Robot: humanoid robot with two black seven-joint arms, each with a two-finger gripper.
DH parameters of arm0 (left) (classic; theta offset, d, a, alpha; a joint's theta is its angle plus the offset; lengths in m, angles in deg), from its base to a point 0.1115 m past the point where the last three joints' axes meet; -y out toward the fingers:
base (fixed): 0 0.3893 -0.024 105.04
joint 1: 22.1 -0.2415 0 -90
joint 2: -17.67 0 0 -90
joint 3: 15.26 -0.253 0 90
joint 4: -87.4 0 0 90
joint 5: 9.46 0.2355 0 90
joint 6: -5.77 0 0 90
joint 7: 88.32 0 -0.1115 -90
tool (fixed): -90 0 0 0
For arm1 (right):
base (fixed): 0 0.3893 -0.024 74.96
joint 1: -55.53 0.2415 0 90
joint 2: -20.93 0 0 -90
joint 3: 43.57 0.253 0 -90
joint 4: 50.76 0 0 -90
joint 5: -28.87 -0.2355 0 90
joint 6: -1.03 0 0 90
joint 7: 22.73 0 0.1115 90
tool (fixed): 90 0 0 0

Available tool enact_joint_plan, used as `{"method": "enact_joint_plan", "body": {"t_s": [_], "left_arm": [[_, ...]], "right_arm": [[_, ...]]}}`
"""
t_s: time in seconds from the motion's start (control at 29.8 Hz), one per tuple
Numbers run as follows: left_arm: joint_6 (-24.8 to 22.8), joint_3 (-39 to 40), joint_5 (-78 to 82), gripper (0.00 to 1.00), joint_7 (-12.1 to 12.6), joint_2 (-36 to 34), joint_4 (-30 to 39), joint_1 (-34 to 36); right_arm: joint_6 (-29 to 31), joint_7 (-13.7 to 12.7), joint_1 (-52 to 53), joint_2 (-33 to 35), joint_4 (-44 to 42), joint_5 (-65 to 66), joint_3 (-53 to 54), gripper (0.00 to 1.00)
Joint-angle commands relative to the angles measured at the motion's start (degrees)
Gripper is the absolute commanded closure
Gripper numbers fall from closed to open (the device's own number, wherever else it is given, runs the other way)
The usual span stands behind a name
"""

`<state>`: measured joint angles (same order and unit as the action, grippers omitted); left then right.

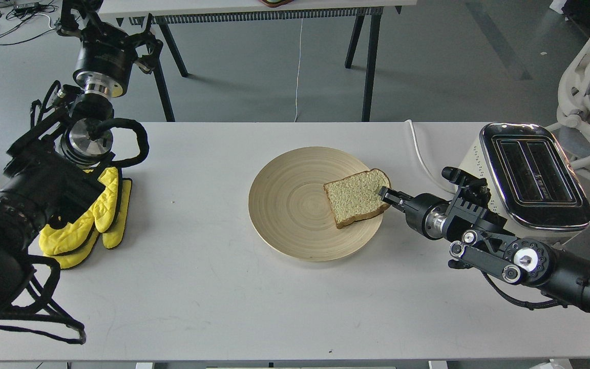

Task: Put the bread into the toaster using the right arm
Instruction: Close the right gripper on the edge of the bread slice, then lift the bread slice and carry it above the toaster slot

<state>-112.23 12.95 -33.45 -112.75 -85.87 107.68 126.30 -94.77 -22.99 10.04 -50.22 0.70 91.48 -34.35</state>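
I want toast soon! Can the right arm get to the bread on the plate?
Yes. The right gripper is already at the right edge of the bread, and nothing on the plate stands between them. Whether the jaws are gripping it cannot be told.

A single square-ish slice of pale sandwich bread with a brown crust and rounded top lies flat on the right part of a round shallow wooden plate, its rounded end pointing right. A cream-white boxy two-slot toaster with a shiny chrome top stands upright at the right edge of the white worktop, both slots empty and well apart from the bread.
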Motion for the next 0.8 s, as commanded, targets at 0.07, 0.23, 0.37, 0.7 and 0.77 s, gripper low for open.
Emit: {"method": "enact_joint_plan", "body": {"t_s": [0.07, 0.23, 0.37, 0.7, 0.77], "left_arm": [[0.00, 0.09, 0.00, 0.00, 0.00, 0.00, 0.02, 0.05], [0.00, 0.09, 0.00, 0.00, 0.00, 0.00, 0.02, -0.04], [0.00, 0.18, 0.00, 0.00, 0.00, -0.09, 0.02, -0.04], [0.00, 0.18, 0.00, 0.00, 0.00, -0.09, 0.02, -0.04], [0.00, 0.35, 0.00, 0.00, 0.00, -0.09, 0.02, -0.04]], "right_arm": [[-0.01, 0.00, 1.27, 0.75, 0.83, -0.21, 0.54, 1.00], [0.35, -0.27, 1.80, 3.30, 3.99, -0.30, 0.63, 1.00], [0.35, -0.44, 4.52, 7.77, 8.20, -0.38, 0.89, 1.00], [2.27, -0.27, 18.75, 30.00, 18.40, 0.32, -0.07, 1.00], [5.25, -0.27, 20.69, 33.61, 20.94, 0.49, -0.07, 1.00]]}}
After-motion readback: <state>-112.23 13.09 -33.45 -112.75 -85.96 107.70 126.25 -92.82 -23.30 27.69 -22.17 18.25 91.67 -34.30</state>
